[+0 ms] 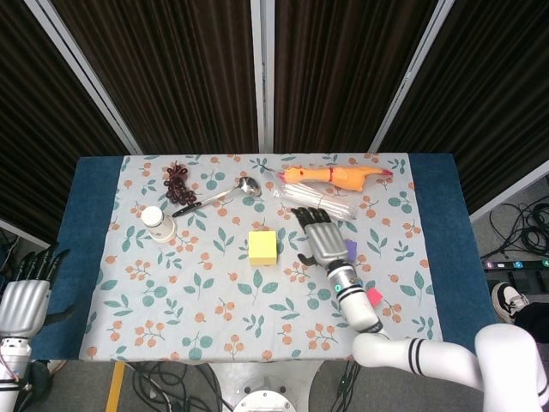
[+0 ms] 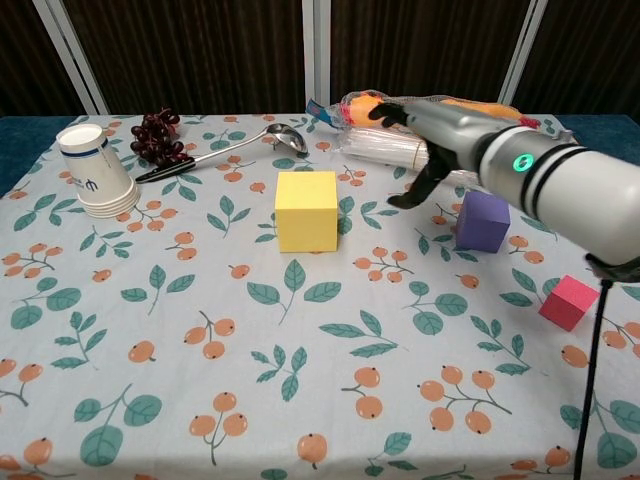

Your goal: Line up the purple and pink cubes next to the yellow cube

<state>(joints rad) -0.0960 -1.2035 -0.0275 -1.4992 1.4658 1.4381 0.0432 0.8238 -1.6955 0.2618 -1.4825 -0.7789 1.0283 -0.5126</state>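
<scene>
Yellow cube (image 2: 306, 209) alone | R robot hand (image 2: 432, 135) spread, empty, above purple cube (image 2: 483, 221) | L robot hand (image 1: 24, 296) off-table, seems spread

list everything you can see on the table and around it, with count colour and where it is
yellow cube: 1, yellow, middle of the table
purple cube: 1, purple, right of the yellow cube, apart from it
pink cube: 1, pink, near the right front edge
paper cups: one stack, white, left side, standing upside down
grapes: 1 bunch, dark purple, far left
ladle: 1, silver with a black handle, beside the grapes
rubber chicken: 1, orange, far right
straws: 1 clear pack, white, in front of the chicken
tablecloth: 1, white with a leaf and fruit print
right hand: 1, grey, fingers spread, above the cloth between the two cubes
left hand: 1, grey, off the table's left edge
</scene>
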